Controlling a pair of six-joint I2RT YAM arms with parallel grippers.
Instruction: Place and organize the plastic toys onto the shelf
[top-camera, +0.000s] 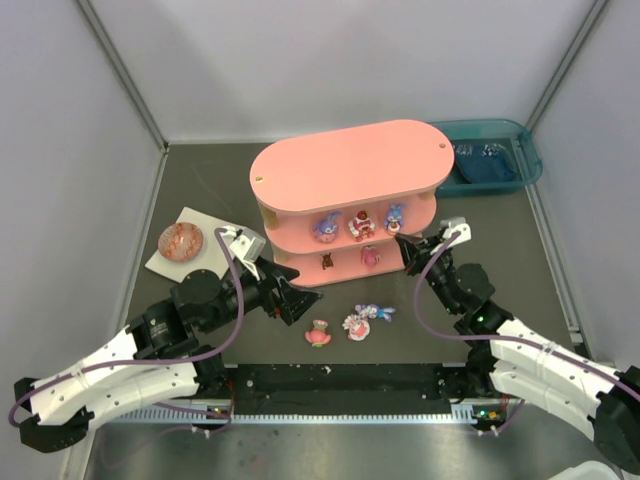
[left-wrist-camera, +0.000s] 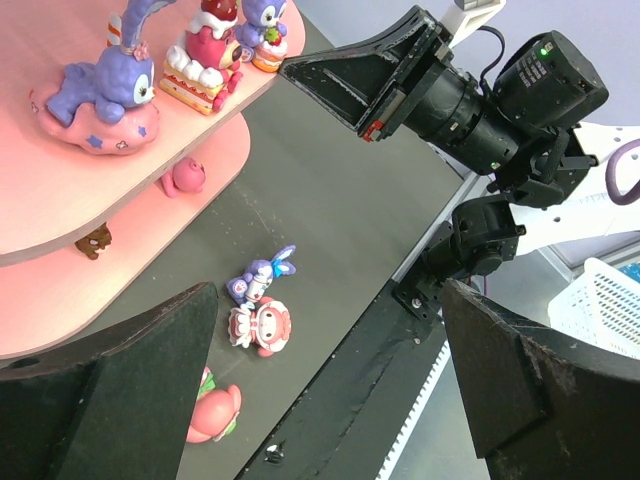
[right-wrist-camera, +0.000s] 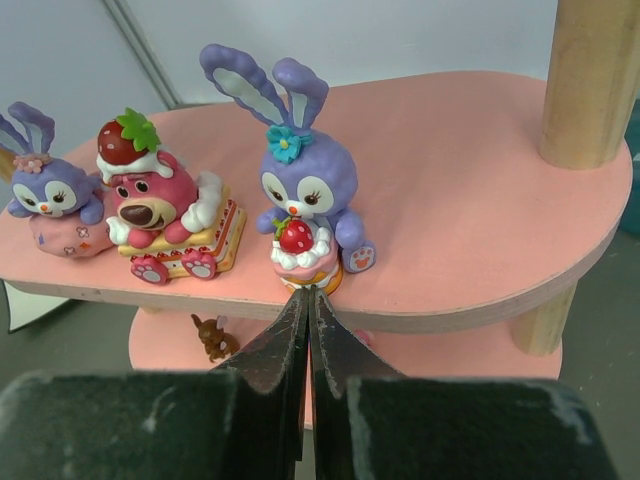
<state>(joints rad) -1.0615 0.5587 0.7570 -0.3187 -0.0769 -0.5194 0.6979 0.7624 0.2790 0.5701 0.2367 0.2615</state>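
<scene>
Glossy rounded plastic toys (right-wrist-camera: 300, 200) on matte pink oval shelf (top-camera: 350, 165).

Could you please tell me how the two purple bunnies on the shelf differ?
The left bunny lies on a pink starred cushion; the right bunny sits upright holding a strawberry cake. The left bunny wears a pink flower, the right bunny a teal one. Both are purple with long ears, on the same tier beside the pink bear.
</scene>
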